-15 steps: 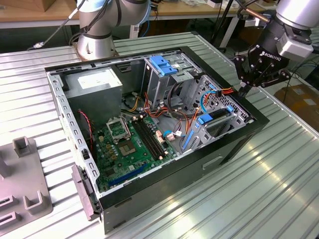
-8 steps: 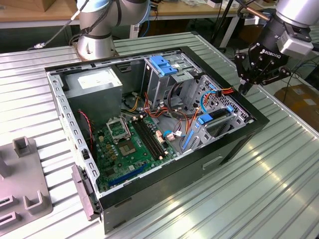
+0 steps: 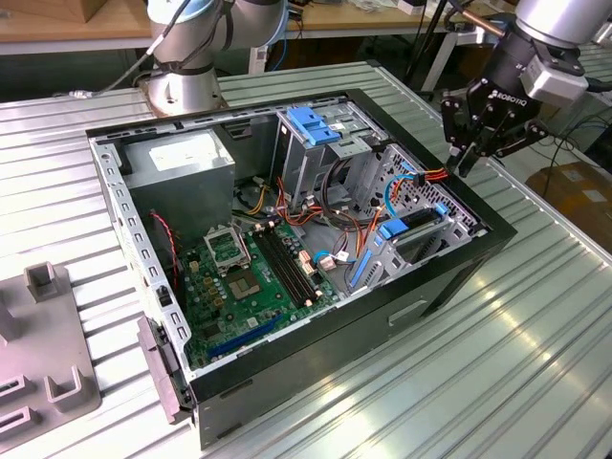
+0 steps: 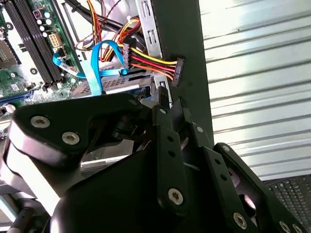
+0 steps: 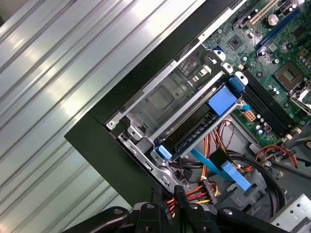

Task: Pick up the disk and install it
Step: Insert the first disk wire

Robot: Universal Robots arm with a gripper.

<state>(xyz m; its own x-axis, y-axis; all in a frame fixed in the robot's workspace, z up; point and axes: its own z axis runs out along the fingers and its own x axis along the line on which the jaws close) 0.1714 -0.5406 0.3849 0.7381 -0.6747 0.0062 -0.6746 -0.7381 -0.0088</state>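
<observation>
The disk, a grey slab with blue side rails, lies in the drive bay at the front corner of the open computer case. Both wrist views show it seated there, partly under a blue ribbon cable. My gripper hangs above the case's edge on the exterior view's right, just over the bay. Its fingers are slightly open with nothing held. A black power connector on red, yellow and black wires sits just past the fingertips.
A tall metal drive cage with a blue latch stands at the back of the case. The motherboard and loose cables fill the case floor. A grey fixture plate lies on the ribbed metal table at the exterior view's left.
</observation>
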